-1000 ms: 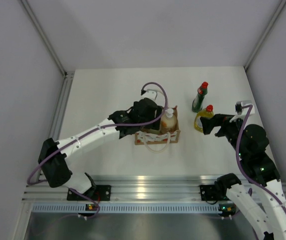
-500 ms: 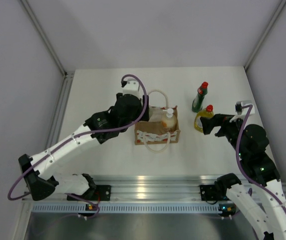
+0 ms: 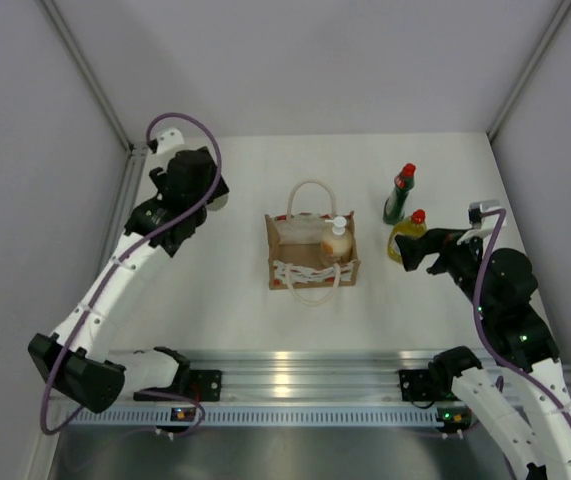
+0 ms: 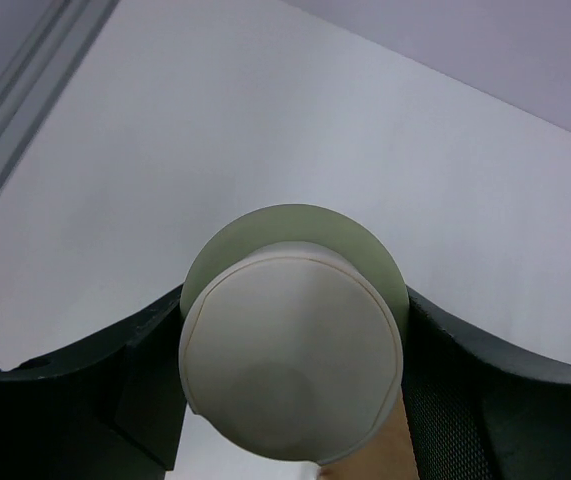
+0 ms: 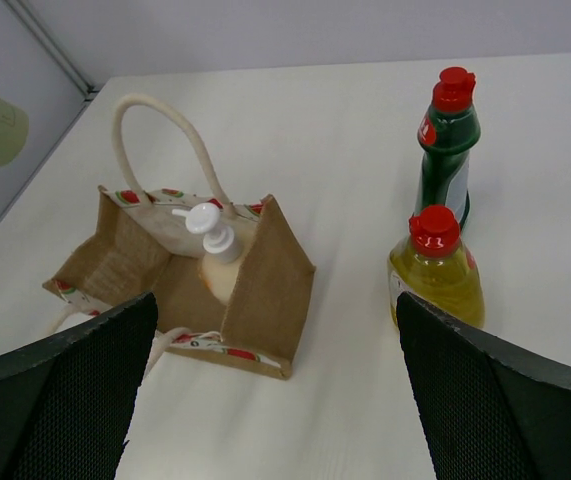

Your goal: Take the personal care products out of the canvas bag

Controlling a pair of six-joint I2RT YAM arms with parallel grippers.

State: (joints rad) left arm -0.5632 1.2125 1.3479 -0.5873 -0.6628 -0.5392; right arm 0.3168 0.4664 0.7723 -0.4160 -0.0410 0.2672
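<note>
**Third bottle out, one left inside**

The left gripper point(image 3: 203, 192) is clamped on the pale green bottle point(image 4: 291, 360), fingers pressed against its sides just under the white cap. It holds the bottle well to the left of the canvas bag point(image 3: 315, 272) and a little beyond it. One second earlier this gripper was down in the bag's mouth; half a second ago it was just beside the bag's left wall. The bag has kept its place through the lift.

The step in hand is carrying this bottle clear. Next, it likely needs lowering upright onto the table left of the bag, then releasing.

The cream pump bottle point(image 3: 337, 240) stands in the bag's right half, still to be taken. The dark green bottle point(image 3: 398, 195) and the yellow bottle point(image 3: 407, 238) stand right of the bag. The right gripper point(image 3: 412, 252), fingers spread and empty, has not moved from beside the yellow bottle.
</note>
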